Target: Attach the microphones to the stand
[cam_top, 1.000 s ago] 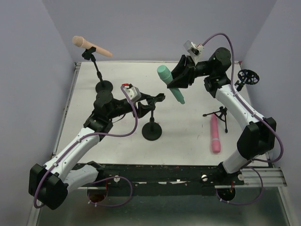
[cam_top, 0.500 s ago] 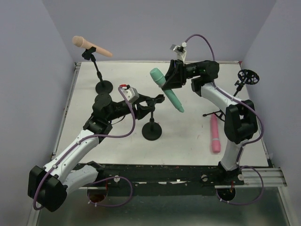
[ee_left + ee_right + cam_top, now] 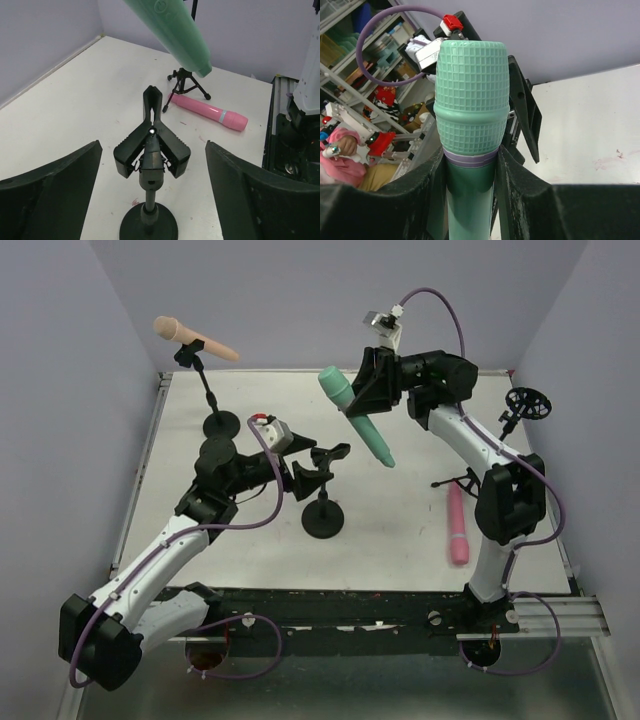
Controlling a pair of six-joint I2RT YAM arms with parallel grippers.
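My right gripper (image 3: 362,405) is shut on the mint-teal microphone (image 3: 356,418) just below its head and holds it tilted in the air, tail pointing down to the right. In the right wrist view the fingers (image 3: 515,175) press both sides of the microphone (image 3: 471,120). My left gripper (image 3: 300,472) is open, its fingers (image 3: 60,180) wide apart on either side of the centre stand's black clip (image 3: 151,150) without touching it. The peach-tan microphone (image 3: 195,338) sits in the far-left stand (image 3: 212,400). The pink microphone (image 3: 458,524) lies on the table at the right.
A small black tripod stand (image 3: 468,485) stands beside the pink microphone. A black wheel-shaped part (image 3: 527,403) sits at the far right edge. The centre stand's round base (image 3: 323,519) rests mid-table. The white table (image 3: 250,540) has a raised rim.
My right gripper has moved the mint-teal microphone only a little sideways and up. The left gripper has barely moved near the clip.
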